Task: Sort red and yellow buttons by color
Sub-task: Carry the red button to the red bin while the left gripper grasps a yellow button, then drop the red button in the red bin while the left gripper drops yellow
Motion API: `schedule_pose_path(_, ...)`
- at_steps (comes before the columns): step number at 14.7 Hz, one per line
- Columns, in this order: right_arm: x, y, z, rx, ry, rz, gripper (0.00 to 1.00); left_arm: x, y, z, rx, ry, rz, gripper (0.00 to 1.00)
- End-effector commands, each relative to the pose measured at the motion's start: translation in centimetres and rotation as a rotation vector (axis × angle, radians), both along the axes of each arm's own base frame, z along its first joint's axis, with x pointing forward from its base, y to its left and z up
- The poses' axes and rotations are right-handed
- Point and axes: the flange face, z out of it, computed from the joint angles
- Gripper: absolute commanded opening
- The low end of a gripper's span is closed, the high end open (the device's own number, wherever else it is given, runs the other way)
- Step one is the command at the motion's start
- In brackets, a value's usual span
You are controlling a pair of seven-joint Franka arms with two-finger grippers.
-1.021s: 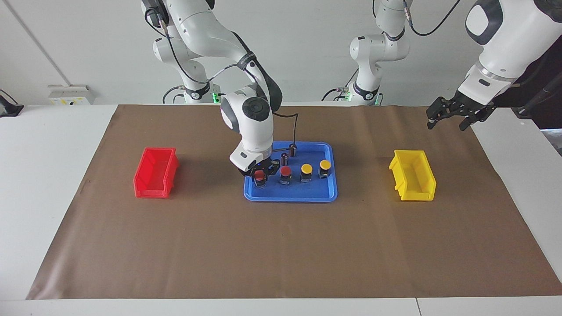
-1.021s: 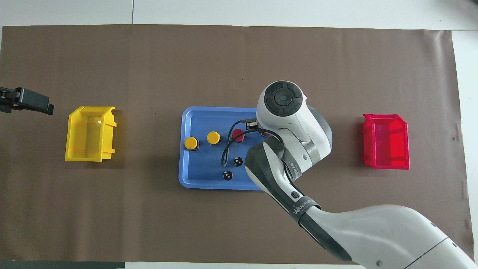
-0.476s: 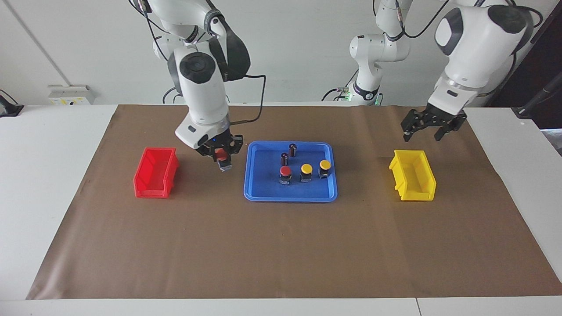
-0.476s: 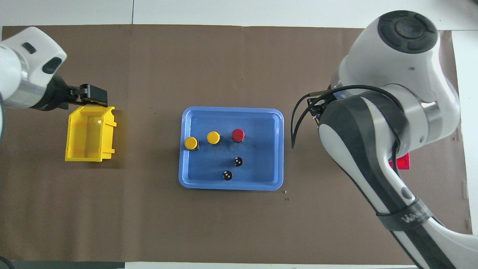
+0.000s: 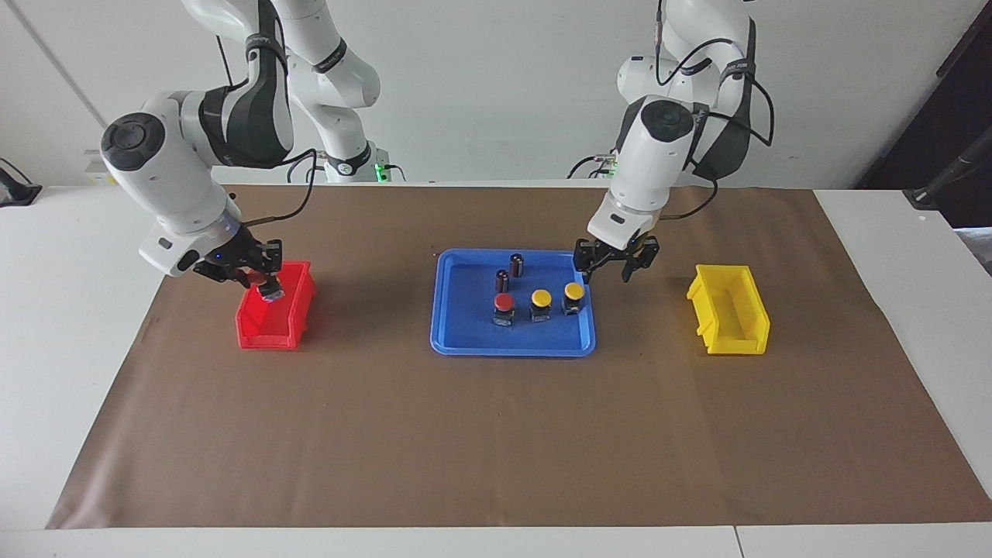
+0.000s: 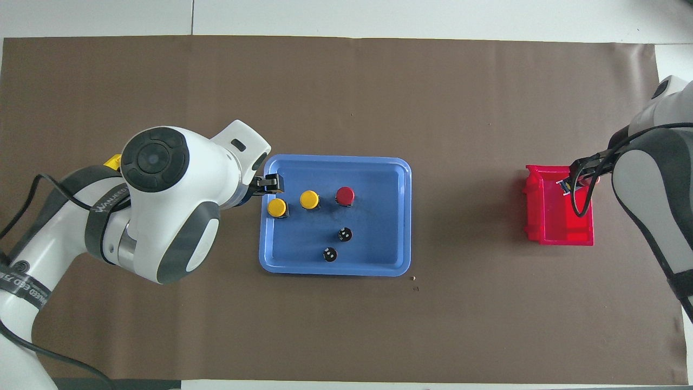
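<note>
My right gripper (image 5: 261, 282) is shut on a red button (image 5: 268, 290) and holds it over the red bin (image 5: 267, 332); it also shows in the overhead view (image 6: 570, 184). On the blue tray (image 5: 511, 346) stand one red button (image 5: 504, 303) and two yellow buttons (image 5: 541, 298) (image 5: 573, 291). My left gripper (image 5: 614, 269) is open and empty, over the tray's rim at the left arm's end, just above and beside the outer yellow button (image 6: 276, 207). The other yellow button (image 6: 309, 199) and the red one (image 6: 345, 195) stand in a row with it.
Two dark capless cylinders (image 5: 516, 263) (image 5: 502, 280) stand on the tray nearer to the robots. The yellow bin (image 5: 728, 341) sits toward the left arm's end; in the overhead view the left arm covers most of it. Brown paper covers the table.
My right gripper lifted the red button off the tray and carried it over the red bin. My left gripper swung from past the yellow bin to the tray's edge by the yellow buttons.
</note>
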Motion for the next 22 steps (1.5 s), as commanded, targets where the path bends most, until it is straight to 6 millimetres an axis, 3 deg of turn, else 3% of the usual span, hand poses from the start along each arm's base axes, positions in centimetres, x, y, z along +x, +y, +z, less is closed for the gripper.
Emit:
schedule_pose_path(1,-3.9,0.8,-2.0,-0.004,-0.033,0.020,0.12,-1.3,-1.1,-2.1,-0.015,-0.011,0.025,0.75)
schedule_pose_path(3,-4.8,0.9,-3.0,-0.006,-0.028,0.027,0.12,-1.9,-1.9,-4.5,-0.011,-0.004,0.024,0.75)
schedule_pose_path(6,-6.3,0.0,-4.4,-0.009,-0.052,0.077,0.12,-2.8,-1.5,-5.9,-0.003,0.007,0.024,0.75)
schedule_pose_path(7,-6.8,-0.3,-5.1,-0.012,-0.065,0.076,0.12,-2.8,-1.6,-5.9,-0.006,0.002,0.026,0.70)
schedule_pose_path(8,-7.3,-0.2,-5.8,-0.016,-0.084,0.075,0.12,-2.8,-1.5,-5.9,-0.006,0.002,0.031,0.45)
schedule_pose_path(9,-7.7,-0.1,-6.6,-0.019,-0.096,0.073,0.12,-2.7,-1.4,-6.0,-0.008,0.000,0.044,0.13)
schedule_pose_path(10,-8.0,0.0,-6.9,-0.022,-0.111,0.073,0.12,-2.2,-1.3,-5.7,-0.015,-0.008,0.053,0.02)
schedule_pose_path(12,-8.1,-0.1,-7.4,-0.021,-0.110,0.072,0.12,-0.8,-1.9,-3.4,-0.023,-0.004,0.085,0.01)
schedule_pose_path(13,-8.1,-0.1,-7.9,-0.017,-0.102,0.070,0.17,-0.8,-1.9,-1.8,-0.002,0.030,0.080,0.01)
schedule_pose_path(15,-8.1,-0.1,-7.9,-0.017,-0.100,0.075,0.40,-0.5,-0.5,3.0,0.022,0.067,0.083,0.01)
schedule_pose_path(16,-8.1,-0.1,-8.0,-0.017,-0.098,0.076,0.66,0.3,1.6,4.3,0.036,0.088,0.080,0.01)
schedule_pose_path(17,-8.1,-0.2,-7.8,-0.015,-0.091,0.080,0.77,0.7,4.2,5.7,0.041,0.102,0.014,0.01)
schedule_pose_path(18,-7.9,-0.6,-7.3,-0.013,-0.086,0.098,0.79,1.5,7.2,6.2,0.048,0.112,-0.027,0.01)
schedule_pose_path(19,-7.3,-1.7,-6.2,-0.008,-0.070,0.113,0.84,2.9,11.4,6.6,0.051,0.116,-0.043,0.01)
schedule_pose_path(20,-6.3,-2.2,-4.6,-0.001,-0.047,0.118,0.87,4.2,15.5,7.0,0.058,0.108,-0.065,0.01)
schedule_pose_path(22,-4.6,-1.3,-0.3,0.003,-0.032,0.127,0.99,5.6,21.3,7.4,0.053,0.097,-0.119,0.01)
